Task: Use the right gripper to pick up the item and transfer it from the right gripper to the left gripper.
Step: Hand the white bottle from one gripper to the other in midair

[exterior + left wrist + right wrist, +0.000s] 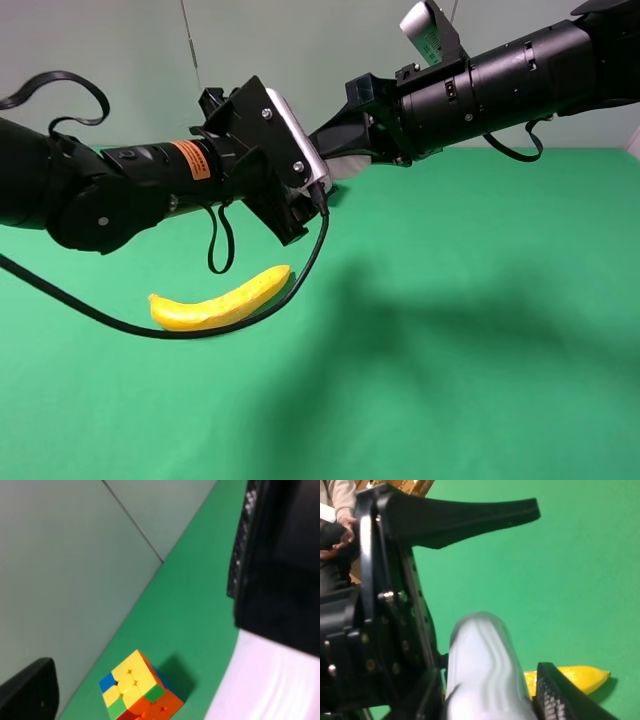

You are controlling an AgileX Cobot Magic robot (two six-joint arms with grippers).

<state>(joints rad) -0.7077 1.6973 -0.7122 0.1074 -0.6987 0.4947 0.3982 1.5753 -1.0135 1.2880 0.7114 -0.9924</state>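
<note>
The white bottle [482, 665] sits between the ribbed pads [560, 695] of my right gripper [338, 150], which is shut on it, raised high above the green table. In the exterior view only a white sliver of the bottle [347, 166] shows between the two claws. My left gripper [315, 190], with its silvery-white side plate [295, 130], faces the bottle with its jaws spread wide. One left finger [470, 515] stands well clear of the bottle. In the left wrist view the bottle [265, 680] lies far from the left finger [30, 692]. The cap and label are hidden.
A yellow banana [220, 300] lies on the green table [480, 350] below the left arm, with the arm's black cable [100, 315] looping beside it. A multicoloured puzzle cube [140, 690] stands near the table's back edge. A person's hands [340, 530] show beyond the table.
</note>
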